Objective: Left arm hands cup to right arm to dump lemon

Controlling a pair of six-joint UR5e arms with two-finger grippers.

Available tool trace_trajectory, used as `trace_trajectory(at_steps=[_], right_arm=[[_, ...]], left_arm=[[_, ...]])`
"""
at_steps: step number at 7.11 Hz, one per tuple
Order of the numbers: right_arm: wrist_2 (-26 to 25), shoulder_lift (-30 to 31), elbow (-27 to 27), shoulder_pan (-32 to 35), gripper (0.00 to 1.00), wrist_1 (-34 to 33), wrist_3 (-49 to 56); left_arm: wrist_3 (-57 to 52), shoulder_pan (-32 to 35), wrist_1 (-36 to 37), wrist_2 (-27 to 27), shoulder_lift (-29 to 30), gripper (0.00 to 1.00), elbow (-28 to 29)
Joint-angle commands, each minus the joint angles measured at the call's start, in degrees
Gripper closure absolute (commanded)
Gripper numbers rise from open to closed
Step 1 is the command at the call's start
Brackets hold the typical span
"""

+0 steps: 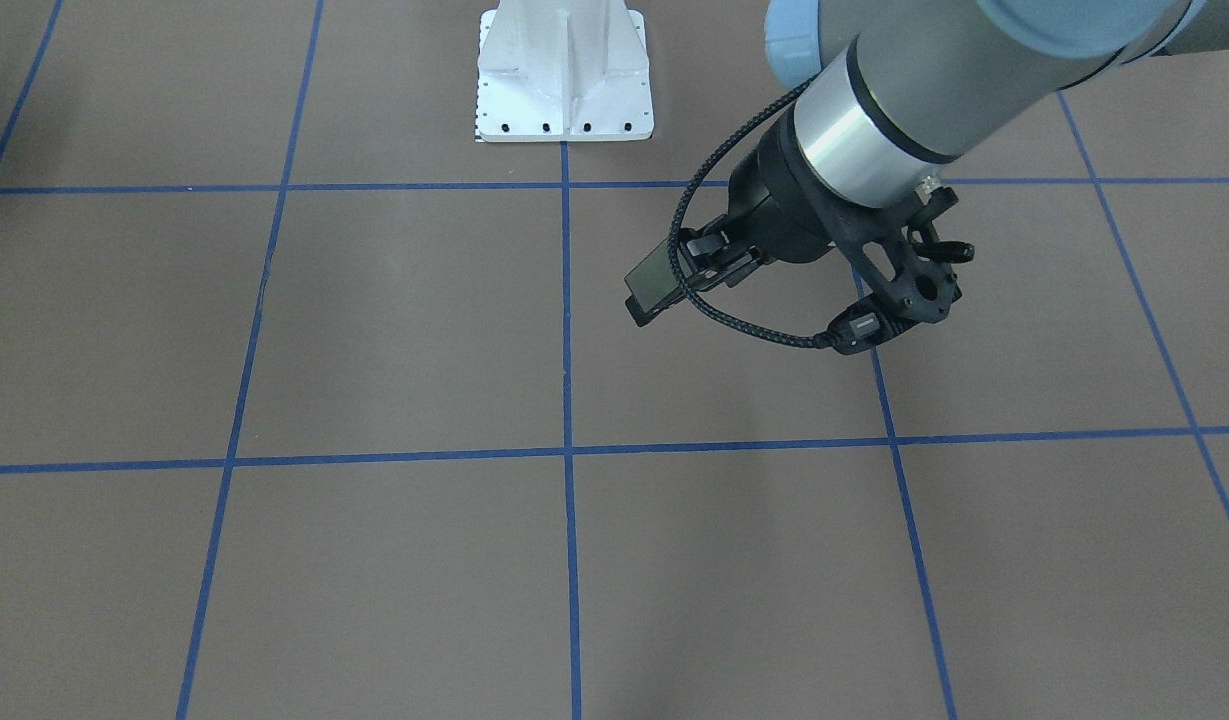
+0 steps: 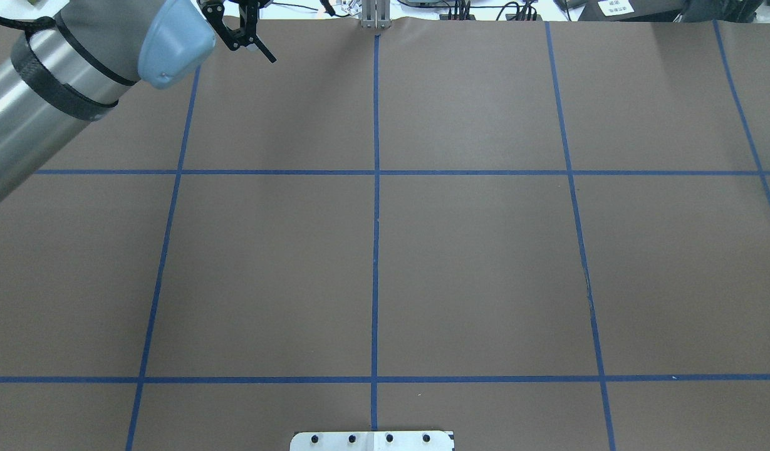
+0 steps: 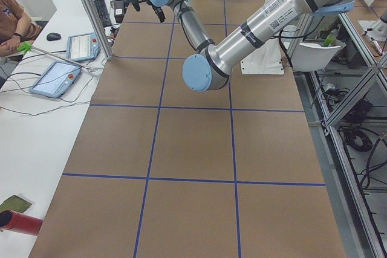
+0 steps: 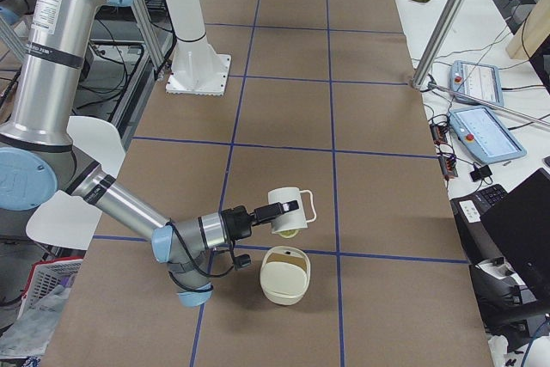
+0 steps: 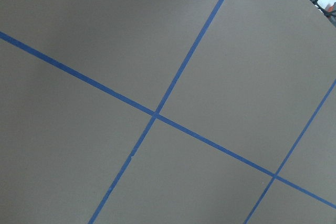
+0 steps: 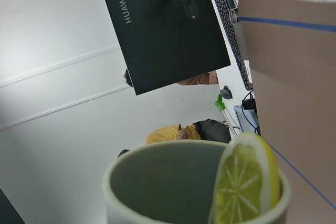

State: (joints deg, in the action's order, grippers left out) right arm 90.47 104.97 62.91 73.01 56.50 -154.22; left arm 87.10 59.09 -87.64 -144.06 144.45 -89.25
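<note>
Cup: the cup (image 4: 286, 198) was tipped and off the table (image 4: 284, 118), at the tip of the right gripper (image 4: 277, 210). Its mouth slanted down toward a cream container (image 4: 284, 285) just beside it.
Lemon: the lemon (image 6: 244, 182) slice leaned on the cup's lower rim, partly past the lip and not yet out.
Right gripper: it showed only in the side view, holding the cup, and I could not tell how wide its jaws stood.
Left gripper: the left gripper (image 1: 664, 283) hung over bare table well apart from the cup. It was wide open.
Miss risk: the mouth seemed to sit near the container's far edge rather than over its middle, so the slice could have landed on the table.
Sticking risk: a flat, possibly wet slice might have clung to the rim, calling for a steeper tilt.
Slip risk: a steeper tilt could have rotated the smooth mug in the gripper.
</note>
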Motion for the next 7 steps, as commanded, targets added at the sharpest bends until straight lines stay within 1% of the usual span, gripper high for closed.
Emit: trace_trajectory(at_steps=[1, 4, 7], right_arm=[[-0.29, -1.26, -2.53, 0.12, 0.87, 3.09, -4.14], [-1.69, -1.35, -2.62, 0.65, 0.87, 4.84, -7.75], [-1.96, -1.35, -2.53, 0.65, 0.87, 5.02, -9.94]], left_arm=[[-0.7, 0.06, 0.19, 0.27, 0.04, 0.0, 0.04], [-0.79, 0.06, 0.19, 0.36, 0.04, 0.0, 0.13], [-0.79, 0.06, 0.19, 0.36, 0.04, 0.0, 0.22]])
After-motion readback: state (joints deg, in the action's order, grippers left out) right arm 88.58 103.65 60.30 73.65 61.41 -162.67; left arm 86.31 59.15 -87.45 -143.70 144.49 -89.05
